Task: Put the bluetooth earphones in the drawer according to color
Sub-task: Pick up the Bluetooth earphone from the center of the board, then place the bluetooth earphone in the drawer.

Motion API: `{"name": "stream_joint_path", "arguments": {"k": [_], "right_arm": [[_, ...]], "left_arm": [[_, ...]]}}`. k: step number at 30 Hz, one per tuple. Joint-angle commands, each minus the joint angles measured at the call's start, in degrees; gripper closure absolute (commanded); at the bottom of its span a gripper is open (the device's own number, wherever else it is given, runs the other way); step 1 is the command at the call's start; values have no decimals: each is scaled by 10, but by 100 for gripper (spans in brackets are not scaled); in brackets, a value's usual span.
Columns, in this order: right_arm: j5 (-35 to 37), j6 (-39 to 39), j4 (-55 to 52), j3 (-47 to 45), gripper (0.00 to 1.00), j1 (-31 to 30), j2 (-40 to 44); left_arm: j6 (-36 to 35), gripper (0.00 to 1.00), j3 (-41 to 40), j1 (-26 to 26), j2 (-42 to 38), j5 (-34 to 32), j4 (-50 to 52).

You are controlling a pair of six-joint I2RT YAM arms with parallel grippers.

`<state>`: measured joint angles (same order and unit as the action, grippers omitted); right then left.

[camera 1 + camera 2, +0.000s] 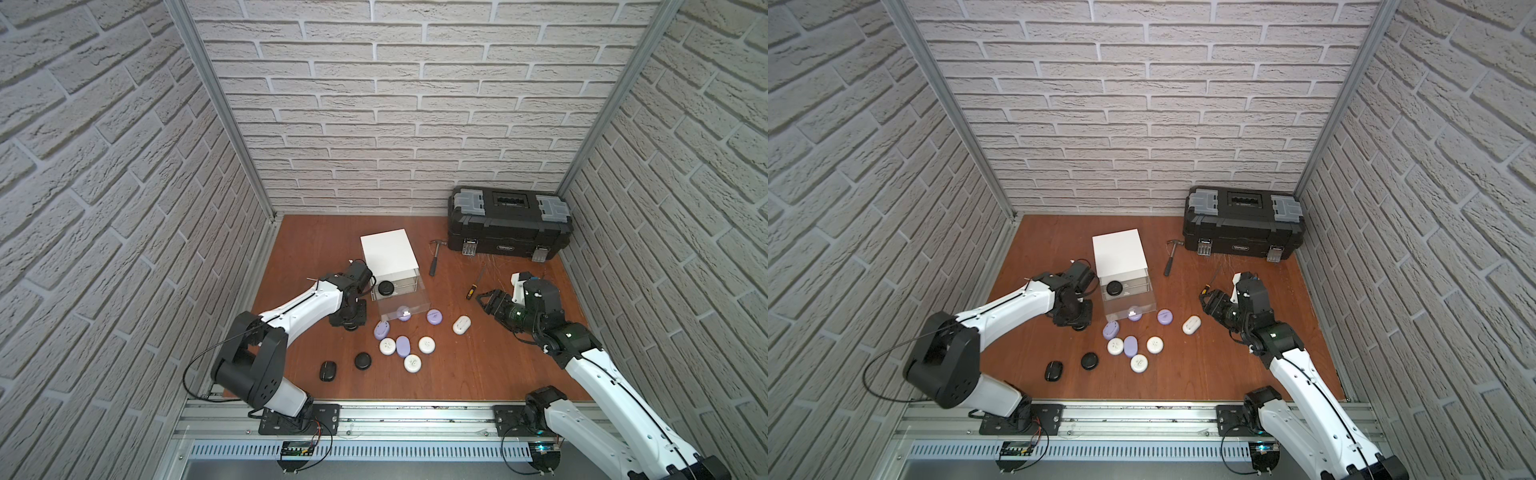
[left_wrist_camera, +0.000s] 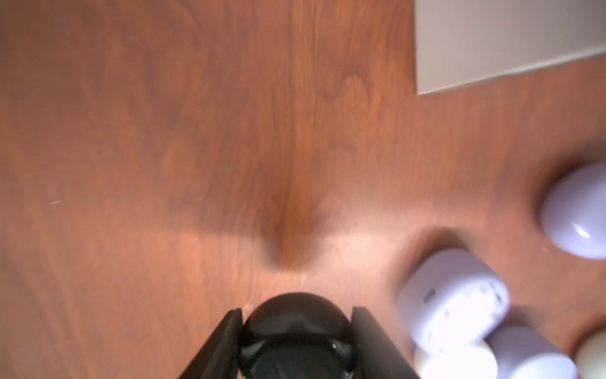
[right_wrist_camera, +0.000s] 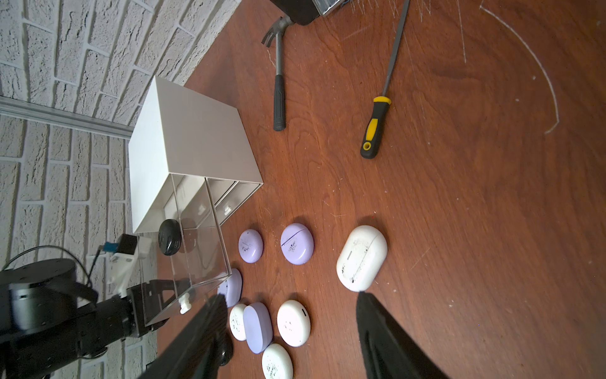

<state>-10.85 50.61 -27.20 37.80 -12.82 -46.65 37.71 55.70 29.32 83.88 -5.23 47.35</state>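
Note:
My left gripper (image 2: 296,311) is shut on a black earphone case (image 2: 296,331) just above the wood, left of the drawer cabinet (image 1: 388,251); in both top views the wrist (image 1: 349,316) hides that case. The cabinet's top clear drawer (image 1: 403,301) is pulled out, with one black case (image 1: 385,288) inside. Lavender cases (image 1: 381,330) (image 1: 434,317) (image 1: 402,346) and white cases (image 1: 387,346) (image 1: 427,344) (image 1: 461,324) lie in front of it. Two black cases (image 1: 327,371) (image 1: 363,360) rest further left. My right gripper (image 3: 290,297) hangs open and empty to the right, near a white case (image 3: 360,257).
A big black toolbox (image 1: 509,226) stands at the back right. A hammer (image 1: 435,257) and a yellow-handled screwdriver (image 1: 476,284) lie between it and the cabinet. Brick-pattern walls close in the table (image 1: 478,374) on three sides.

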Motion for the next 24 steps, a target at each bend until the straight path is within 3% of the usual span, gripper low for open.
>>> {"name": "stream_joint_path", "arguments": {"k": [1,6,10,16,24], "right_arm": [[-5,-2,25,-10,33,7,5],[-9,-1,29,-12,33,7,6],[-11,0,30,-10,33,7,8],[-14,-1,29,-12,33,9,14],[-22,-5,23,-12,33,18,23]], "left_arm": [[-8,57,21,6,-55,-27,73],[-4,57,94,43,-97,-62,148],[-7,57,194,87,-81,-87,187],[-33,57,349,144,21,-95,199],[-67,56,486,158,159,-63,189]]}}
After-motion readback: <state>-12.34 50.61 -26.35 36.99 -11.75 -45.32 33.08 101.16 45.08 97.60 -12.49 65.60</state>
